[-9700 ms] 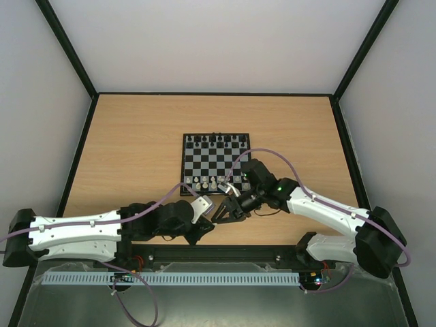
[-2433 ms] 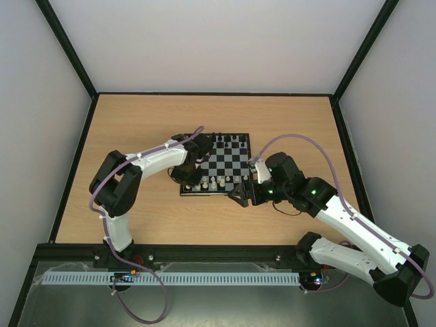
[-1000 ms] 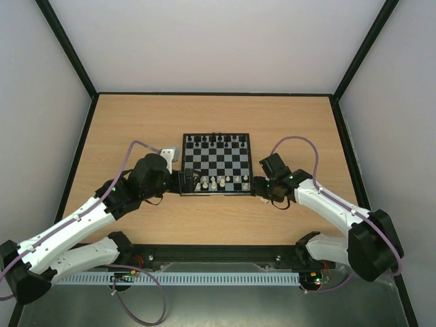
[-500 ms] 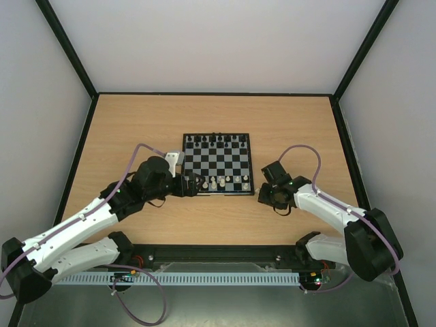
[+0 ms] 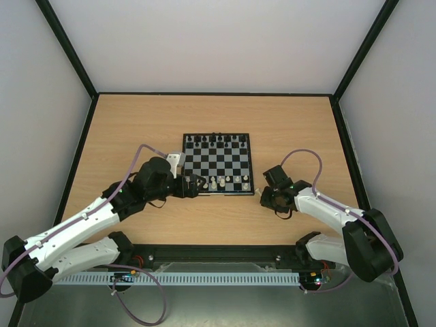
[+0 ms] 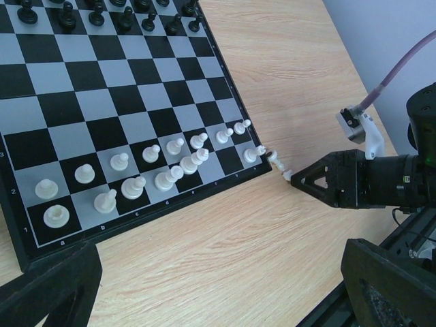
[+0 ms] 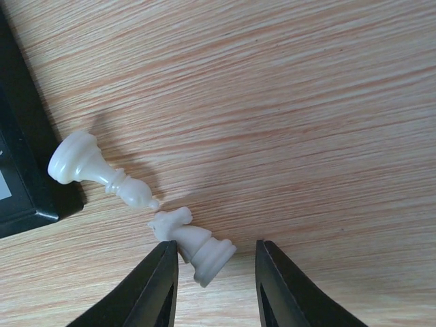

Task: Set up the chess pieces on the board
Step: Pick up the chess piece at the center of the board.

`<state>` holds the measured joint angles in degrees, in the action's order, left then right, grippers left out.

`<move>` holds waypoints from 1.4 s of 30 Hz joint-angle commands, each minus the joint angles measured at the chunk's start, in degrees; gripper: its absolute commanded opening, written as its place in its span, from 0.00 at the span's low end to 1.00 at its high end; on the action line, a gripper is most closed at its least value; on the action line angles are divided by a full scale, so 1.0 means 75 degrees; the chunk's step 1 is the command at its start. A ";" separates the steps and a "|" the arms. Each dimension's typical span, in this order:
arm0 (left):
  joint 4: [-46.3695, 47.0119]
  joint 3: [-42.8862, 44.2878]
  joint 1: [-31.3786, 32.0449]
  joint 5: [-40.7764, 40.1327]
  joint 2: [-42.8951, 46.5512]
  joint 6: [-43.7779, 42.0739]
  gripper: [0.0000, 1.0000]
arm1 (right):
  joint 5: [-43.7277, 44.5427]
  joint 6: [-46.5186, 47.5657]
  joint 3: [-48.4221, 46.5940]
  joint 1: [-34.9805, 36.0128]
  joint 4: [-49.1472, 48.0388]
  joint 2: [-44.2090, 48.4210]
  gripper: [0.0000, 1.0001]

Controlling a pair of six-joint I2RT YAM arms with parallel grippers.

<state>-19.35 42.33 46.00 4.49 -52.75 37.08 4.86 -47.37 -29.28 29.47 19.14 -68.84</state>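
Note:
The board point(image 5: 218, 164) lies mid-table, black figures along its far rows. Cream-white chess pieces point(image 5: 218, 182) stand in its two near rows point(image 6: 129, 185). Two more white pieces lie on their sides on the wood off the board's near right corner point(image 7: 20, 178): a bishop point(image 7: 101, 173) and a knight point(image 7: 196, 244). My right gripper point(image 7: 216, 274) straddles the knight, the left finger point(image 7: 158, 289) touching it and a gap left at the right finger; the same gripper point(image 5: 267, 197) sits low beside that corner. My left gripper point(image 5: 193, 185) hovers wide open and empty at the near left corner.
Black figures point(image 6: 102, 15) fill the board's far edge. In the left wrist view the right gripper's black tip point(image 6: 308, 182) points at the two fallen pieces point(image 6: 278, 162). Bare wood surrounds the board; black rails and grey walls border the table.
The right gripper moved slightly toward the near right, away from the board's corner, and its jaws narrowed around the knight. The left gripper shifted right toward the board's near left corner, still wide open.

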 commanded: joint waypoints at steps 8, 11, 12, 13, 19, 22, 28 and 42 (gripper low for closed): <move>0.0212 -0.0216 0.0030 0.0022 0.0018 0.0067 0.99 | 0.0078 0.0230 0.0159 -0.0051 -0.0034 -0.0037 0.23; 0.0234 -0.0239 0.0031 0.0031 0.0007 0.0092 1.00 | 0.0048 0.0233 0.0164 -0.0051 -0.0003 0.0026 0.21; 0.0236 -0.0248 0.0028 0.0025 -0.0003 0.0090 0.99 | -0.0031 0.0220 0.0175 -0.0048 -0.0021 0.0076 0.21; 0.0246 -0.0242 0.0029 0.0031 -0.0014 0.0090 0.99 | -0.0100 0.0198 0.0193 -0.0048 -0.0042 0.0119 0.21; 0.0305 -0.0285 0.0029 0.0066 -0.0054 0.0101 0.99 | -0.0371 0.0278 0.0117 -0.0044 0.0024 0.0353 0.25; 0.0335 -0.0317 0.0024 0.0069 -0.0075 0.0105 0.99 | -0.0201 0.0430 0.0012 -0.0039 0.0283 0.0364 0.30; 0.0410 -0.0379 0.0024 0.0117 -0.0108 0.0124 0.99 | -0.0267 0.0504 -0.0032 -0.0015 0.0252 0.0126 0.31; 0.0438 -0.0428 0.0031 0.0139 -0.0139 0.0161 1.00 | 0.0092 0.0887 -0.0973 0.0399 0.0892 -0.0961 0.37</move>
<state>-17.30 40.03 46.00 4.99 -53.58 37.95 5.02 -42.37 -35.29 31.42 21.17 -73.03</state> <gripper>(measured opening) 0.994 0.363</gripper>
